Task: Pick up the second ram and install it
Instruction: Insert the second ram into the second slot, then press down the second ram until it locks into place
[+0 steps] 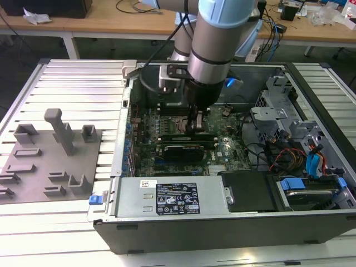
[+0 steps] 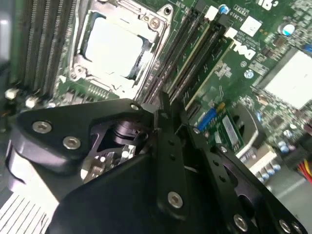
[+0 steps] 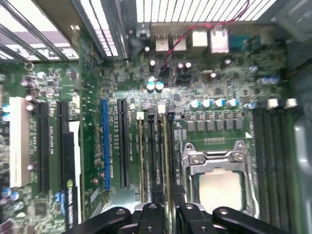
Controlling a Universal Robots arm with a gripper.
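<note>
Open computer case (image 1: 311, 167) on slatted table (image 1: 78, 83); gripper (image 1: 196, 127) over RAM slots (image 3: 155, 151) beside one CPU socket (image 3: 219, 180); jaws' state unclear.

Black printed label on the power supply (image 1: 177, 203), small barcode sticker (image 1: 146, 184) beside it, print unreadable

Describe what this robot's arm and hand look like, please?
The arm is a thick silver-grey tube with pale blue joint caps. Black cables loop beside it. The hand is black metal; in the second wrist view its flat plates carry round silver screws.
</note>
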